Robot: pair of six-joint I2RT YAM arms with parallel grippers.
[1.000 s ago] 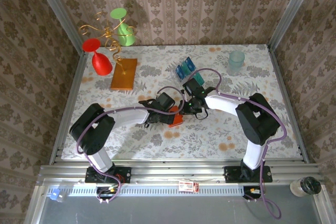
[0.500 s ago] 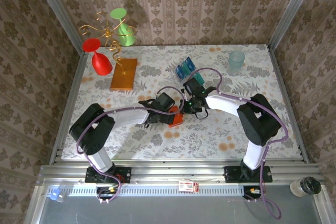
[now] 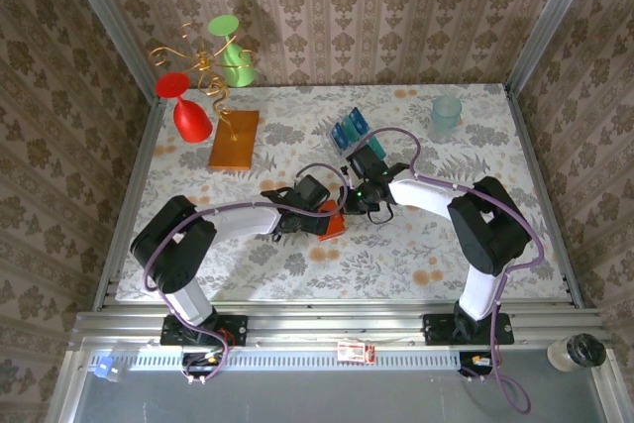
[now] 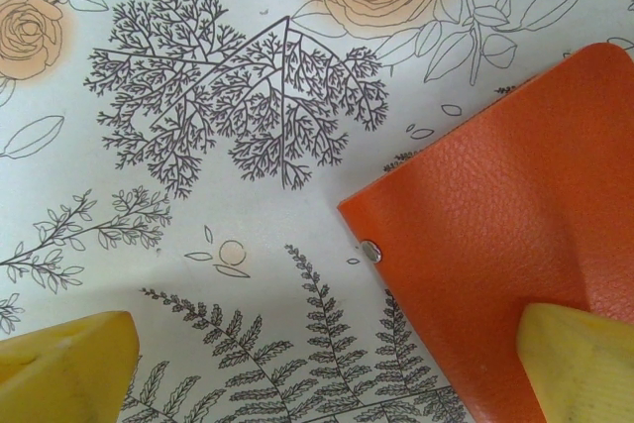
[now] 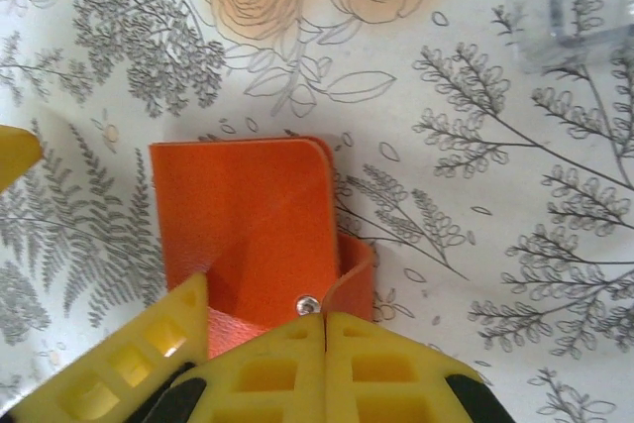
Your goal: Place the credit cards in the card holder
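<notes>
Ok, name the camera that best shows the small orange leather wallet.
Right wrist: the small orange leather wallet appears nearly whole, with rounded corners and snap tab. Left wrist gives a close partial view of one side with a stud. From the top it is a small orange patch between the arms.

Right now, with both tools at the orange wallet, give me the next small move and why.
Probably lift the right tool to peel the flap open: it is shut on the snap tab of the card holder, which is folded closed. The open left tool has one finger over the holder, likely steadying it.
</notes>
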